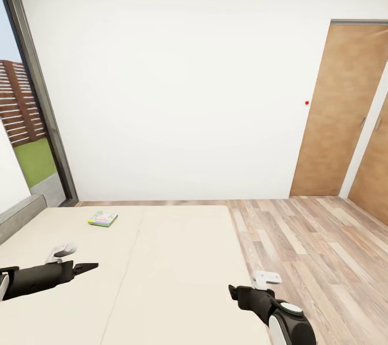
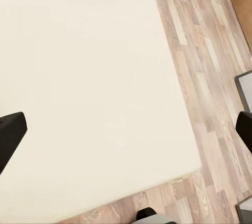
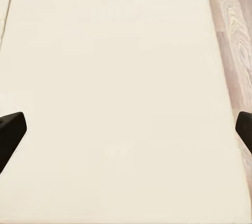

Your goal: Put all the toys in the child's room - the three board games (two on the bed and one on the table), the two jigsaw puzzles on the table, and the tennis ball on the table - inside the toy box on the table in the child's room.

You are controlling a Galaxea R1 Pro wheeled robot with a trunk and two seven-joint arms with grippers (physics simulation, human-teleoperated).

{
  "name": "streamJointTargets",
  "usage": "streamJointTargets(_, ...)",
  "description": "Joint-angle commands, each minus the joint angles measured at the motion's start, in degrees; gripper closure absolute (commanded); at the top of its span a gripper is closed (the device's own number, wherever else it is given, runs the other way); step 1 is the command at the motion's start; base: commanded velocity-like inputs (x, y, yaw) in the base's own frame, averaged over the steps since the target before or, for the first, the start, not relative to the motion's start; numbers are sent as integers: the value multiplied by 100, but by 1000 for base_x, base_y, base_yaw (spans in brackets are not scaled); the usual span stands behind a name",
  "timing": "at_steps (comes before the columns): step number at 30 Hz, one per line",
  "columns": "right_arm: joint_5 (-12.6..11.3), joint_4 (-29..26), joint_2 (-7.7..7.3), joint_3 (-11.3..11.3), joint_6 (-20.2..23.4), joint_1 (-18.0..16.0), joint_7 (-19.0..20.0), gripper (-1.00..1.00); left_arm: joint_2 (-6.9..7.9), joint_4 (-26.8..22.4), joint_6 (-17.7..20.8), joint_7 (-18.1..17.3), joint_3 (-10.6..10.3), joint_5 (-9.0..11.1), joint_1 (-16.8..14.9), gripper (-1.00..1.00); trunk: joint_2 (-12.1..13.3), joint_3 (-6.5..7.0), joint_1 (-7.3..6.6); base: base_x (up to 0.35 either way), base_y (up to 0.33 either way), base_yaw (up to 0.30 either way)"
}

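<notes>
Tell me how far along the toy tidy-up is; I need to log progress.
Nothing here looks finished. One board game lies on the bed near the headboard, untouched. In hand: nothing; the left gripper and right gripper hang open and empty over the mattress. Left to do: grasp that game and carry it to the toy box.

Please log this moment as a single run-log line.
location: beside bed | board game on mattress, near headboard | left gripper open, empty | right gripper open, empty
</notes>
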Motion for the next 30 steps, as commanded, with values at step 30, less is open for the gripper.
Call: streamJointTargets(30, -44, -6, 2, -2, 24, 0, -21, -100, 0, 3, 43, -22, 5, -13, -3, -100, -5, -3, 3, 0, 280, 0)
